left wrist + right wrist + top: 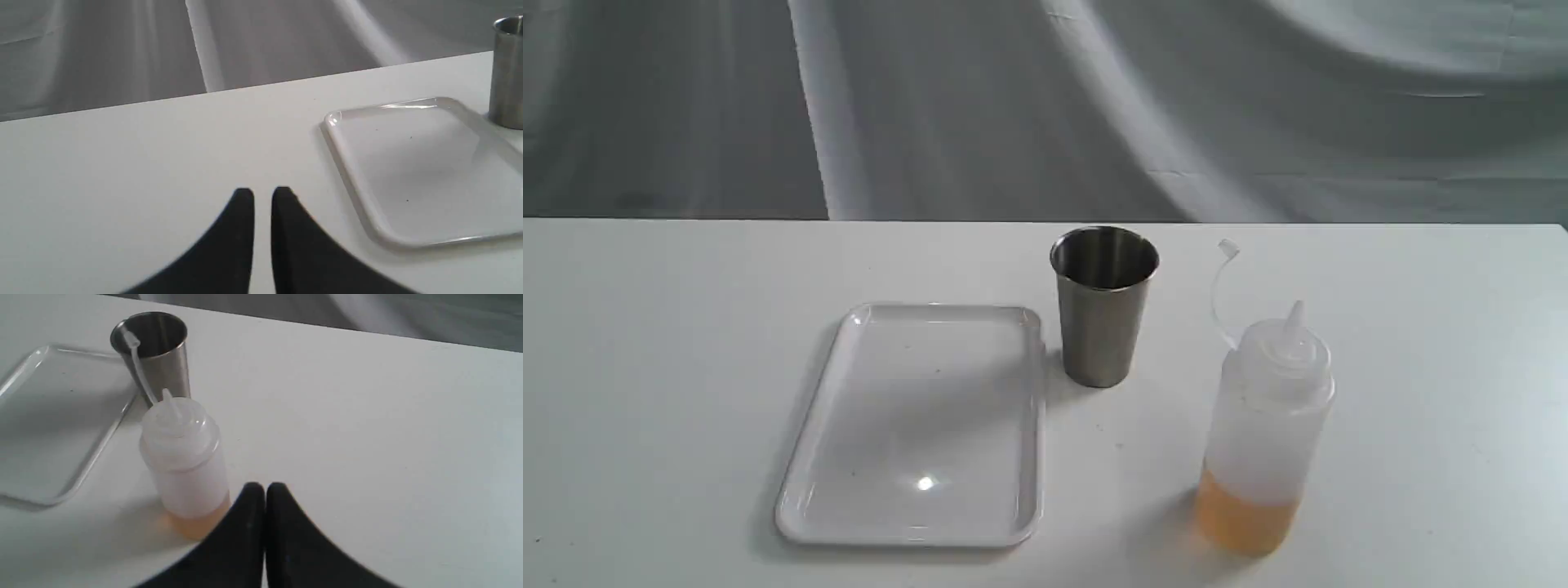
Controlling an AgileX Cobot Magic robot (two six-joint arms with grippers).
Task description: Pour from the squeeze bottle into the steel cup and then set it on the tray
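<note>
The squeeze bottle (1266,441) stands upright on the white table at the right, amber liquid in its bottom part, its cap strap arching up toward the cup. The steel cup (1103,306) stands upright behind it and to the left, beside the tray's far right corner. The white tray (920,425) lies flat with nothing on it. Neither gripper shows in the exterior view. My right gripper (264,489) is shut, high above the table and well short of the bottle (186,457), holding nothing. My left gripper (262,194) is shut, a narrow slit between its fingers, over bare table apart from the tray (425,171).
A grey draped cloth (1045,106) hangs behind the table's far edge. The white table (670,367) extends well to the left of the tray and to the right of the bottle.
</note>
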